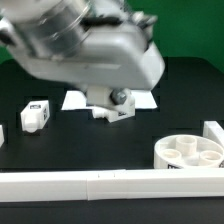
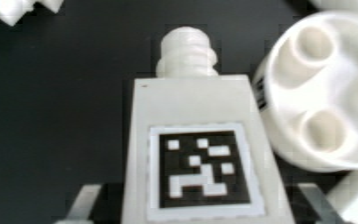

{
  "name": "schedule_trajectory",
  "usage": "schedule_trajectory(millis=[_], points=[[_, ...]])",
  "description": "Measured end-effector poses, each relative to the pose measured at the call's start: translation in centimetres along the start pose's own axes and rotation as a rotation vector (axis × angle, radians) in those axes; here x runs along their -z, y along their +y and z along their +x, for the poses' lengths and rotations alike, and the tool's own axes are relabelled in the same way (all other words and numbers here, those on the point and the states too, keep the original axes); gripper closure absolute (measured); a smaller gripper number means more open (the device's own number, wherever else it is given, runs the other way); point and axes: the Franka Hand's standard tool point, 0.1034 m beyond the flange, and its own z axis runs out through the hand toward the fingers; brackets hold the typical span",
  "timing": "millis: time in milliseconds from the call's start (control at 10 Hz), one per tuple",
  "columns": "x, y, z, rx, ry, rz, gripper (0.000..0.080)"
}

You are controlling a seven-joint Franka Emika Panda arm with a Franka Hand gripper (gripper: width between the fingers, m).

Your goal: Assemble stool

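Your gripper point(image 2: 197, 195) pinches a tagged stool leg point(image 2: 197, 130) between its fingers, beside the round seat point(image 2: 327, 90); in the exterior view another leg point(image 1: 36, 114) sits well apart on the table point(image 1: 70, 140).

Soft, low-resolution frames, bright white parts on black, close arm blurred.

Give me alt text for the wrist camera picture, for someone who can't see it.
A white plastic block leg with a black-and-white square tag fills the centre, its threaded peg pointing away from the camera and its near end between the gripper fingers. Beside it on the black table lies the round white disc seat with its circular sockets facing up, and another white part shows at a corner.
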Motion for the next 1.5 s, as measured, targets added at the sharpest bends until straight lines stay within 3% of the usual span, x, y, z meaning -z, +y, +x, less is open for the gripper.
schedule_trajectory(millis=[100,300,400,500,600,900,1000,1200,1500], points=[[0.0,-0.4,0.8,0.001,0.095,0.017,0.0466],[0.0,-1.1,0.8,0.012,0.233,0.037,0.0466],[0.2,-1.8,0.8,0.023,0.291,0.033,0.0466],[0.9,-3.5,0.6,0.075,0.377,-0.009,0.0466],[1.1,-5.1,0.3,0.12,0.458,-0.013,0.0466],[0.5,-6.3,0.5,0.154,0.648,0.037,0.0466],[0.1,-7.0,0.1,0.166,0.672,0.036,0.0466],[-1.2,-9.4,-1.9,0.323,0.687,-0.067,0.0466],[-1.3,-9.4,-1.8,0.314,0.686,-0.061,0.0466]])
